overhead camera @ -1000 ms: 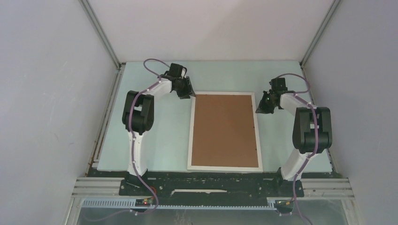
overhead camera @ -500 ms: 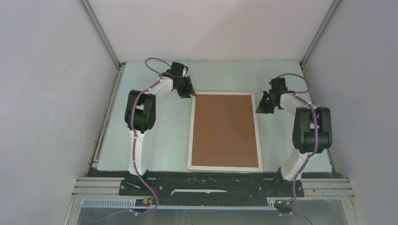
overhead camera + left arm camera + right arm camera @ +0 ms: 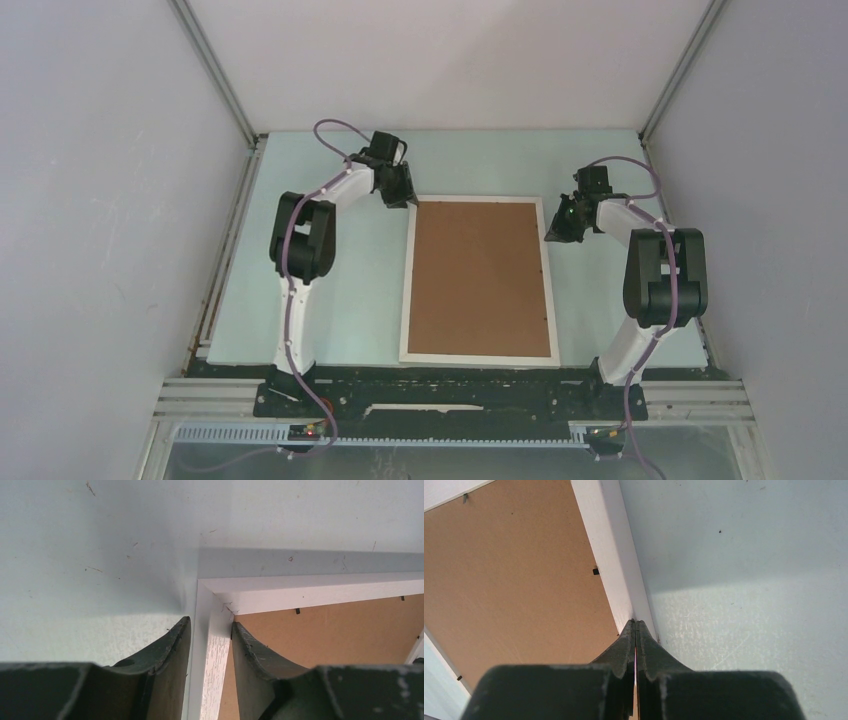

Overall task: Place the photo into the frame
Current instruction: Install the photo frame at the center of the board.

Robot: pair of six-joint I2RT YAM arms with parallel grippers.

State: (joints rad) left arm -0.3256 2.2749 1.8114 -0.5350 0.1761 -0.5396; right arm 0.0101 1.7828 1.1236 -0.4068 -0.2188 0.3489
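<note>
Frame (image 3: 480, 359) on table (image 3: 340, 290), board (image 3: 480, 275) within it, left gripper (image 3: 207, 623) astride far-left corner, right gripper (image 3: 636, 625) seemingly touching right rim

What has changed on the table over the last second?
The left arm swung slightly right and away, keeping the left gripper at the far left corner of the frame, fingers straddling its rim. The right gripper, frame and backing board stayed put.

R fingers (image 3: 624, 647) closed, tips over frame (image 3: 609, 545) rim; backing board (image 3: 514, 580) to L.
</note>
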